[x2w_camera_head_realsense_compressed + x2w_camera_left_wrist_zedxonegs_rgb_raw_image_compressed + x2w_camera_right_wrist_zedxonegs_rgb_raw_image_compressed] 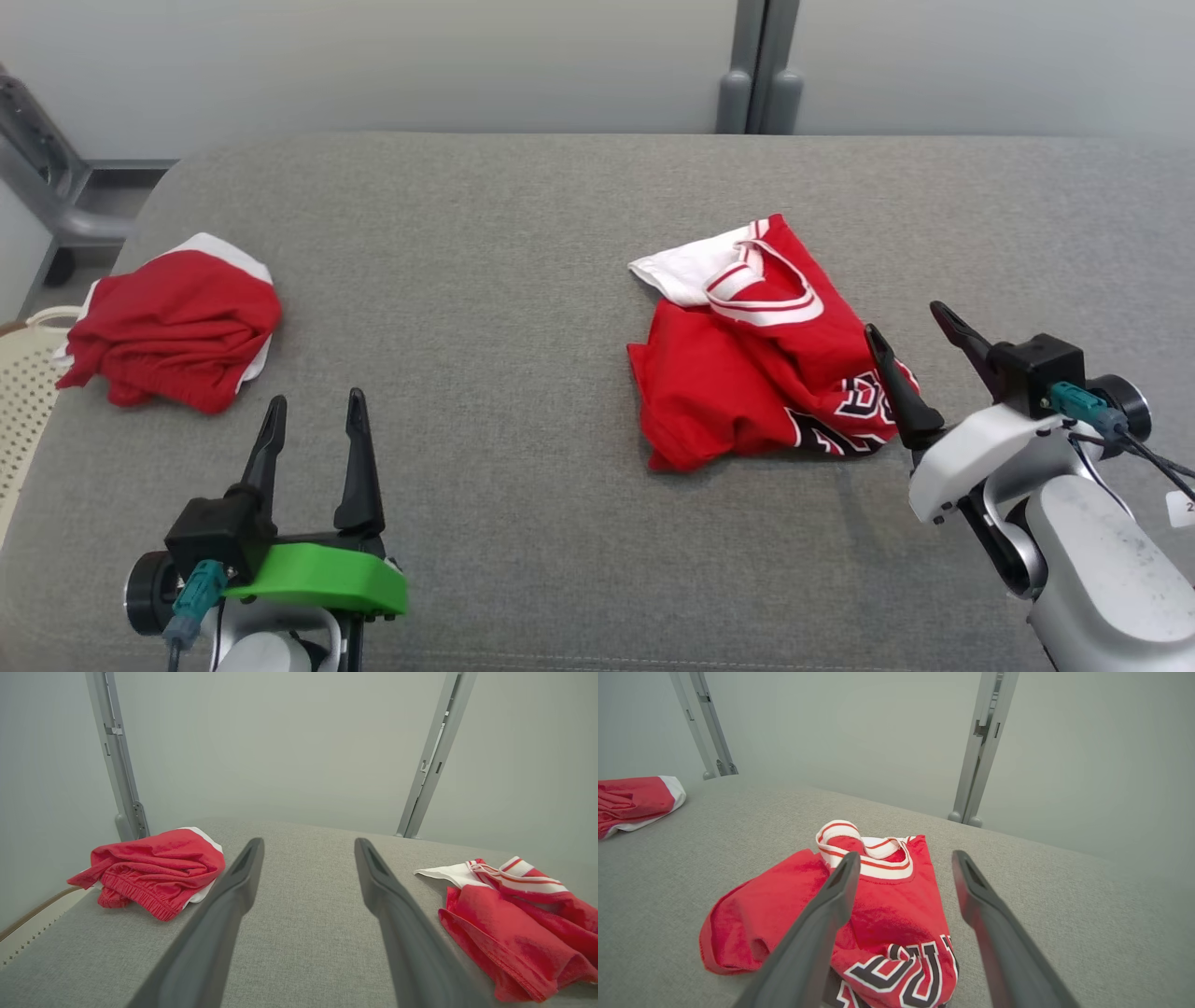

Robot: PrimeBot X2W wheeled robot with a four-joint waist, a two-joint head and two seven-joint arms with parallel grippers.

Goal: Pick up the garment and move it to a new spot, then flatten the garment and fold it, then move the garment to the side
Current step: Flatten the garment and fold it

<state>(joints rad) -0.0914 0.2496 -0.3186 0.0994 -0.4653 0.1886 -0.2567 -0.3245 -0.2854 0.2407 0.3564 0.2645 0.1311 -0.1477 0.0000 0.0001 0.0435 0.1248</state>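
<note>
A crumpled red jersey (747, 373) with white-and-red trim and black-and-white lettering lies right of centre on the grey fabric table (485, 233). My right gripper (904, 319) hovers open just beyond its right edge, nothing between the fingers. In the right wrist view the jersey (896, 910) lies under and ahead of the open gripper (906, 855). My left gripper (316, 401) stands open and empty near the front left, over bare cloth. From the left wrist, that gripper (309, 842) points between the jersey (514, 924) on the right and red shorts on the left.
Bunched red shorts (173, 322) with white trim lie at the table's left end, also seen as shorts (159, 868) and shorts (630, 798). A pale perforated basket (23, 392) sits beyond the left edge. Grey metal posts (756, 65) stand behind the table.
</note>
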